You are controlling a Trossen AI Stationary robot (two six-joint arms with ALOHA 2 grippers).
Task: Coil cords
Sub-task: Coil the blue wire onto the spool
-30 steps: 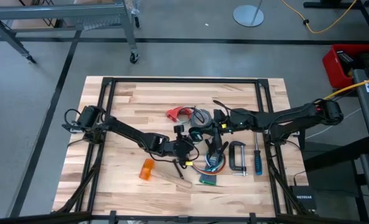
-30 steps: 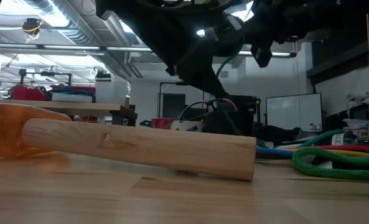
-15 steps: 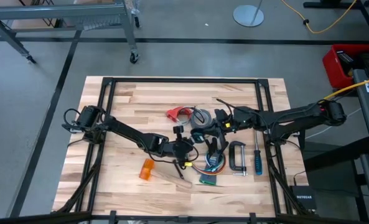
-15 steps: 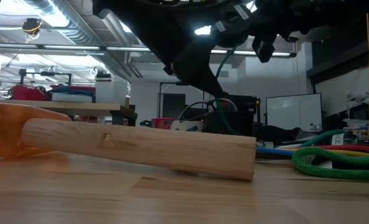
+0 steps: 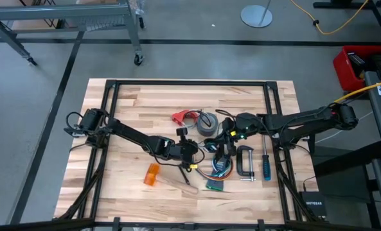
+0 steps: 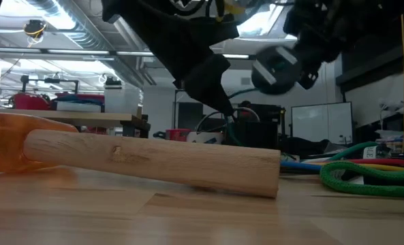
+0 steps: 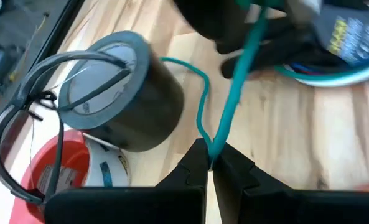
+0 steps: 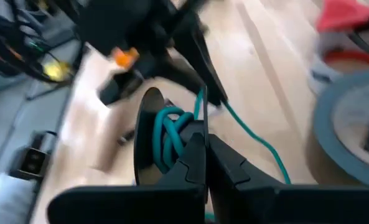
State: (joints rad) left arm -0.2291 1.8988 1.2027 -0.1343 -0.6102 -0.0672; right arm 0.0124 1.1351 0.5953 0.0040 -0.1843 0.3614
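At the middle of the desk [image 5: 132,106], among the clutter, I have the left claw [image 7: 209,163] pinched fully shut on a thin teal cord [image 7: 231,106], holding it just beside the grey tape roll [image 7: 119,93]. The right claw [image 8: 201,149] is also closed tight, with several turns of the same teal cord [image 8: 169,138] wound around a dark round puck [image 8: 148,134] that it seems to be carrying; from above, both claws meet near the tape roll [image 5: 207,122]. My judgement: to coil well I should keep the strand between the claws lightly taut, feed it through the left claw without letting go, and turn the right wrist so each new wrap lies beside the one under it, not across. The cord looks slick, rubbery and springy; it kinks in a soft wave and could slip off the puck if it goes slack. The tape roll is a matte, stiff cylinder. A second thin dark cable [image 7: 22,124] arches over the roll toward a glossy red plastic piece [image 7: 60,168]. The desk is pale, smooth planked wood.
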